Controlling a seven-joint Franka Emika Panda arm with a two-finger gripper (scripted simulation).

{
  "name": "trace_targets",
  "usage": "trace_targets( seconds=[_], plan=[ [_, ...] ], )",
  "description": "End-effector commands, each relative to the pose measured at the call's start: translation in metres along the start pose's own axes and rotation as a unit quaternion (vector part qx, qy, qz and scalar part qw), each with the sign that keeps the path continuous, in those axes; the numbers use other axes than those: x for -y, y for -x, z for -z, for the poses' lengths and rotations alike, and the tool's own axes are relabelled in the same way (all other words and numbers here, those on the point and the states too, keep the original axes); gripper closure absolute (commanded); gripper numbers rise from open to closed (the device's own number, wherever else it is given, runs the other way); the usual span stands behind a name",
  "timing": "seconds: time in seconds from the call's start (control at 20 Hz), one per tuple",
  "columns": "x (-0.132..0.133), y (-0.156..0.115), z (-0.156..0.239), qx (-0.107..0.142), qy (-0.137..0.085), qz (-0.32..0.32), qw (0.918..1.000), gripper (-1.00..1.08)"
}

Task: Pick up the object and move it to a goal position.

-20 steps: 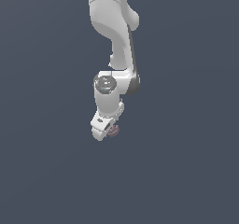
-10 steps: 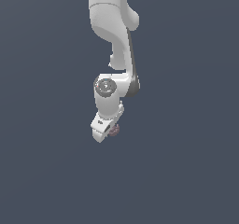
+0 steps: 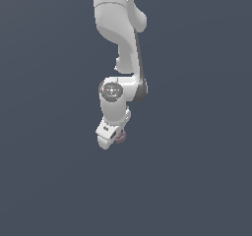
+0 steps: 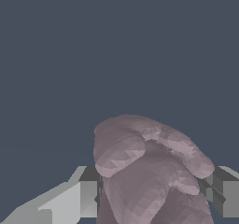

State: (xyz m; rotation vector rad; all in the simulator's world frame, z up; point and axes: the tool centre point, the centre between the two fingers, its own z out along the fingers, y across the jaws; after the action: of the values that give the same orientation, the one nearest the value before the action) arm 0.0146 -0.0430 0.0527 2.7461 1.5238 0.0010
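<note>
The object point(image 4: 149, 171) looks matt and lumpy, dusty pink with faceted, coiled folds. The arm point(image 3: 120, 38) has smooth, faintly glossy white plastic shells. The pincer point(image 4: 154, 197) has flat, matt grey fingers point(image 4: 86, 195).

We can read no text, label, brand, number or sign on anything in either view.
</note>
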Motion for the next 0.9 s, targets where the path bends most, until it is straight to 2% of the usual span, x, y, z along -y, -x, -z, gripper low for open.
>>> trace_targets(
  seconds=[0.0, 0.45, 0.85],
  plan=[
    [0.002, -0.002, 0.004, 0.000, 0.000, 0.000, 1.0000, 1.08],
    [0.026, -0.017, 0.044, 0.000, 0.001, 0.000, 1.0000, 1.08],
    [0.069, -0.044, 0.116, 0.001, 0.001, 0.001, 1.0000, 1.08]
  ],
)
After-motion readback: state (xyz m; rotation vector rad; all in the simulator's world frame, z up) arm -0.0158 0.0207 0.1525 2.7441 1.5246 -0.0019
